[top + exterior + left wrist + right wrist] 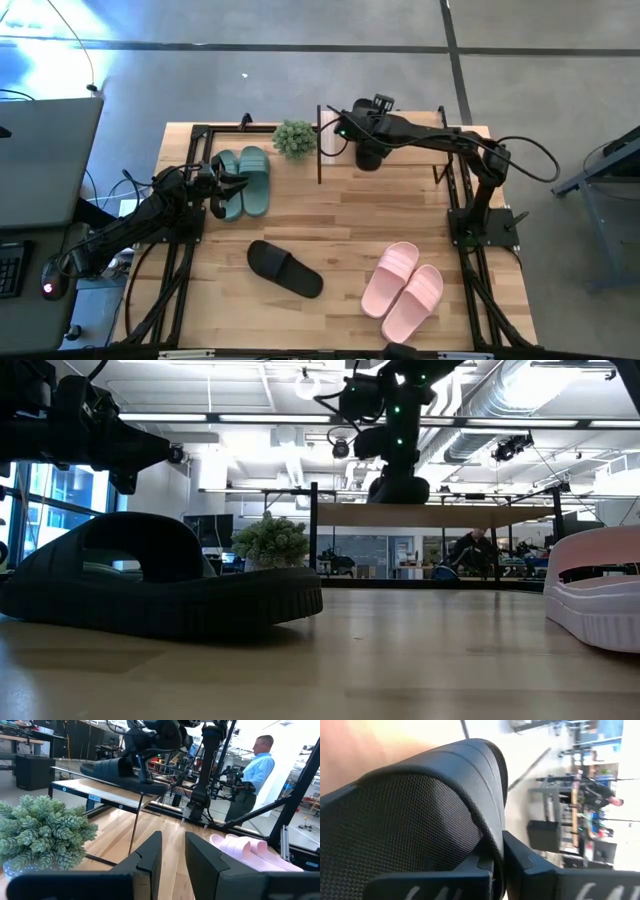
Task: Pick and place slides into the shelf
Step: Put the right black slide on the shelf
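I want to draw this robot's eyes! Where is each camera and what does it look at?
High: above, looking down at the table, both arms.
Low: at tabletop height, facing a black slide, arms overhead.
Left wrist: past its own fingers toward the shelf.
Right wrist: tight on its held black slide.
Both high and left wrist show the plant.

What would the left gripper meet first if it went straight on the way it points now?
Probably the thin black post of the shelf, which stands just ahead of the open left gripper. The potted plant sits off to one side. Depth is hard to judge, so it may pass the post narrowly.
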You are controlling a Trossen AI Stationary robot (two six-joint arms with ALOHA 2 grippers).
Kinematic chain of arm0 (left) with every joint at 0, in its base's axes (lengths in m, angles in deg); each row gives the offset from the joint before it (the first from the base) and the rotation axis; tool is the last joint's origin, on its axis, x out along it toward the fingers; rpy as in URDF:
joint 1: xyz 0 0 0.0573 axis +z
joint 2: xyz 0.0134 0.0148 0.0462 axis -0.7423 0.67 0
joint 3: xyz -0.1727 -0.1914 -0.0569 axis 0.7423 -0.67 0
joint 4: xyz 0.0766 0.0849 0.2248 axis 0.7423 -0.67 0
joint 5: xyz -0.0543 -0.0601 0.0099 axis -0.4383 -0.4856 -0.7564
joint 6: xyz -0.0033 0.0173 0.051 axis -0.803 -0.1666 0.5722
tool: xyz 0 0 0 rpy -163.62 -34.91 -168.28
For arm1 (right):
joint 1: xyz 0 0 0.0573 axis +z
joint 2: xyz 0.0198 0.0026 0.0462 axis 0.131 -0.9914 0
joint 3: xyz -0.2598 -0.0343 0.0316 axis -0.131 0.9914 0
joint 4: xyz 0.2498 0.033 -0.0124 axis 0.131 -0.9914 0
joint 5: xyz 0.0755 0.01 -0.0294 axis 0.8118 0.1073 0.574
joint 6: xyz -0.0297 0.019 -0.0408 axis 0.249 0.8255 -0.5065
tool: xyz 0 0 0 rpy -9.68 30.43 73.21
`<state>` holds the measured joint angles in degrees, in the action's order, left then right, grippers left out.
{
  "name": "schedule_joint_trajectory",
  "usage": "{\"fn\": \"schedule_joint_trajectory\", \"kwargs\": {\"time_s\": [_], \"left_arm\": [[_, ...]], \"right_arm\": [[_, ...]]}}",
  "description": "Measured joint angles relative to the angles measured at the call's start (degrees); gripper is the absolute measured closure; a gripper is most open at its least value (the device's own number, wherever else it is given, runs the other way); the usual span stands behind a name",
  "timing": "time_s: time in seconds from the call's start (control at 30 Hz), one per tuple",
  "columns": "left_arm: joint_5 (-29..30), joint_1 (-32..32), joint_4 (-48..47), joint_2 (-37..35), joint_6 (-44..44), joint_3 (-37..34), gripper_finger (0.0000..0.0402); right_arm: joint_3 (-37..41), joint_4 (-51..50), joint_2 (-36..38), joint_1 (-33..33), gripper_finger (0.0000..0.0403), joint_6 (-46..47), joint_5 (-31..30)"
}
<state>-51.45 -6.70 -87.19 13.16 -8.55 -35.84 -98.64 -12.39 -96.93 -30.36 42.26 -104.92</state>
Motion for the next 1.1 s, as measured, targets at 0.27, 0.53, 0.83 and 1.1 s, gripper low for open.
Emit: {"fn": "schedule_joint_trajectory", "kwargs": {"time_s": [0.27, 0.53, 0.83, 1.1], "left_arm": [[0.02, -0.02, 0.0, 0.02, 0.0, -0.01, 0.033], [0.02, -0.01, 0.0, 0.0, 0.0, -0.01, 0.033], [0.02, -0.02, 0.0, 0.02, 0.0, 0.0, 0.033], [0.04, -0.02, 0.0, 0.01, 0.0, -0.02, 0.033]], "right_arm": [[-0.02, -0.58, 0.13, -0.02, 0.0387, -0.31, 3.64], [-0.06, -1.08, 0.15, -0.02, 0.0333, -0.42, 5.73], [-0.07, -1.51, 0.15, 0.0, 0.0285, -0.85, 6.36], [-0.2, -2.98, 1.3, 0.08, 0.0278, -0.87, 9.12]]}}
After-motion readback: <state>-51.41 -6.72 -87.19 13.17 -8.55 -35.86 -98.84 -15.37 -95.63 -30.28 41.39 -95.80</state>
